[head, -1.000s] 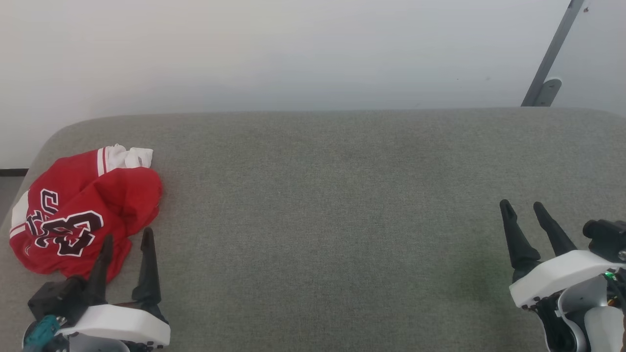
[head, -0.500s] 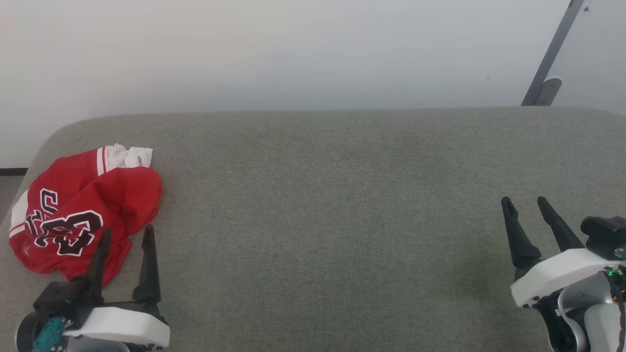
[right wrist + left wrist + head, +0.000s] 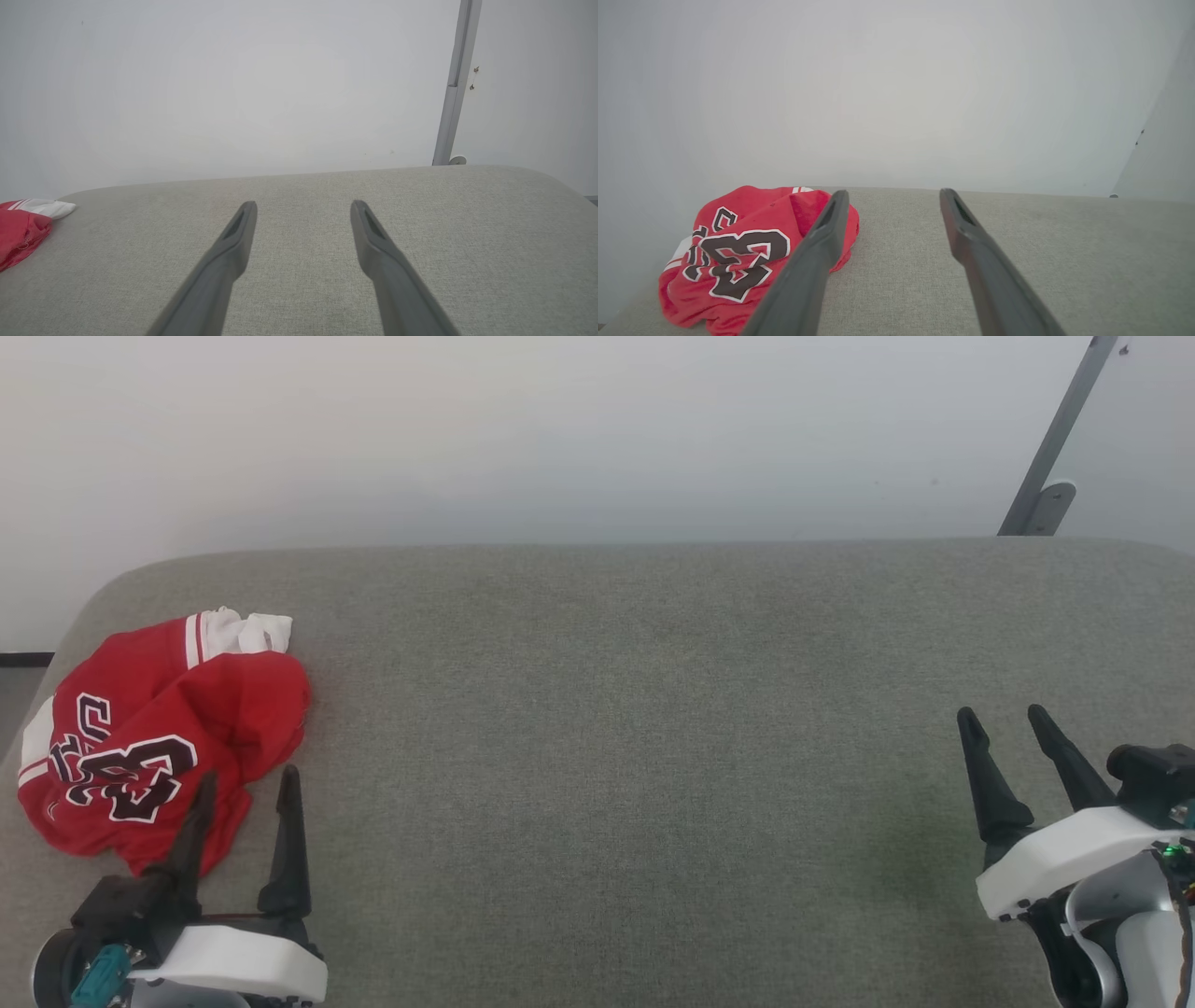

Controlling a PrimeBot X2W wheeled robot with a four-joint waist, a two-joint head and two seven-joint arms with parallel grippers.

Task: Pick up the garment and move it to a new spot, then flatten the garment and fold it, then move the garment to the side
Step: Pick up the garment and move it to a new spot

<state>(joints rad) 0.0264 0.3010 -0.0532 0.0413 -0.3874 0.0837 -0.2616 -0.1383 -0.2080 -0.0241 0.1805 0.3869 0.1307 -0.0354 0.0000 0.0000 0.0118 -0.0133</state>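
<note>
The garment (image 3: 159, 737), a red jersey with white trim and a black 23, lies crumpled at the left end of the grey cushioned surface (image 3: 635, 728). My left gripper (image 3: 248, 782) stands open just in front of the garment's near right edge, its left finger overlapping the cloth in the head view, nothing between the fingers. From the left wrist camera the garment (image 3: 738, 252) sits left of the open fingers (image 3: 822, 252). My right gripper (image 3: 1004, 717) is open and empty at the far right. The right wrist view catches the garment (image 3: 23, 228) at its left edge.
A white wall rises behind the surface. A grey metal strut (image 3: 1055, 439) leans at the back right, seen too as a grey metal strut (image 3: 455, 84) from the right wrist. The surface's left edge (image 3: 37, 709) curves down close beside the garment.
My left gripper has barely moved. My right gripper has barely moved. The garment has not moved.
</note>
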